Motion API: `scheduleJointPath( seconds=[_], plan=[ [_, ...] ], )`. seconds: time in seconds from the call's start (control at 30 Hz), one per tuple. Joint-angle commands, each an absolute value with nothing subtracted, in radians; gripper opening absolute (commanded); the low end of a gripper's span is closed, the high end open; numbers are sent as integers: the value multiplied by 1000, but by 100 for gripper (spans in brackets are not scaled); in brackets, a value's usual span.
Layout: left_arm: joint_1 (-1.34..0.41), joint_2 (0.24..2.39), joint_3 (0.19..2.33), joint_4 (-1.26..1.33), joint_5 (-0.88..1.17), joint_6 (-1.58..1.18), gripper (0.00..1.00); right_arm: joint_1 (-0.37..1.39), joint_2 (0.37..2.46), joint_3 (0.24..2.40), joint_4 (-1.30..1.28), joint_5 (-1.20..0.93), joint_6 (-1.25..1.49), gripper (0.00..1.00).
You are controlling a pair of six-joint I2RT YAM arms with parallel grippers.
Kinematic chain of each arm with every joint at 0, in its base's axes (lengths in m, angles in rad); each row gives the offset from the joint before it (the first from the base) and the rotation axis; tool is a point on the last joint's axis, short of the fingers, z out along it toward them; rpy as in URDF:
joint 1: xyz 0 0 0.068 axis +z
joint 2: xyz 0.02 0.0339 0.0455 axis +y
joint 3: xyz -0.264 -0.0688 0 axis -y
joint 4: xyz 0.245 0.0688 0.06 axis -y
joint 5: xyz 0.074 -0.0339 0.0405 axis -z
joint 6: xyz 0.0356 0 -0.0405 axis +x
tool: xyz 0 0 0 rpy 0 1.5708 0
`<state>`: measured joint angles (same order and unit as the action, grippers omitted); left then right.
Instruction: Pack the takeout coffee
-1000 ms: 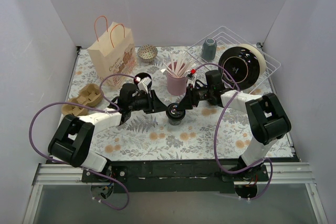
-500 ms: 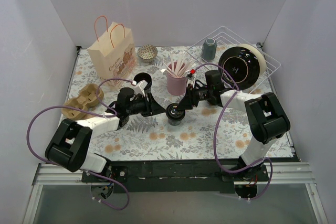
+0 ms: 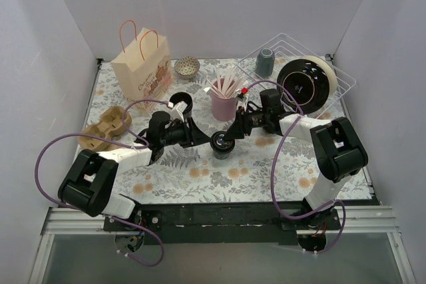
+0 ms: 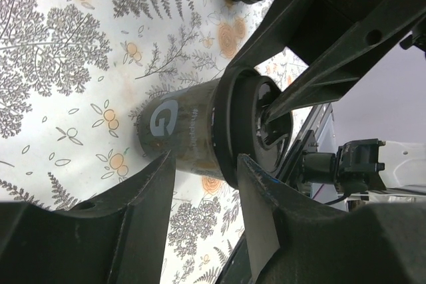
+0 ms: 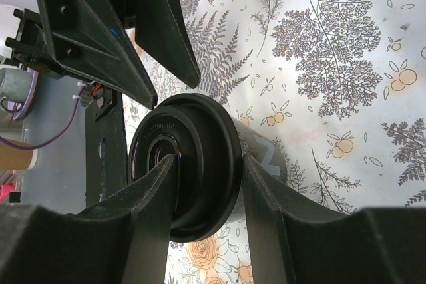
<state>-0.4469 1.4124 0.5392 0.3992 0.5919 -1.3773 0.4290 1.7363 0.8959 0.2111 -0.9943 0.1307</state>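
Left jaws are still around the takeout coffee [image 3: 221, 144], opened slightly; right jaws straddle its lid [image 5: 210, 157], grip unclear.

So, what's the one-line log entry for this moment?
right gripper: shut on takeout coffee | left gripper: part open, around it | paper bag: standing, back left

Left wrist view: the takeout coffee cup [image 4: 180, 128] carries one large pale letter "G" on its dark side wall.

Right wrist view: the same cup shows a pale angular mark just past the edge of the lid [image 5: 206, 157]. It is partly hidden and not readable as a character.

Top view: the paper bag [image 3: 141, 71] has brown print on its front, too small to read.
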Motion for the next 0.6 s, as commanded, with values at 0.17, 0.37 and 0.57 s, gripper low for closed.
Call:
scheduleJointPath(
  seconds=[0.17,0.37,0.57],
  plan=[
    [-451,1456,483,457,595,-1390,38,451,1830,813,2,-781,25,17],
    [-469,1500,480,439,551,-1370,33,451,1835,807,6,-782,26,17],
    [-500,1508,453,348,416,-1373,26,451,1829,778,31,-776,35,16]
  ],
)
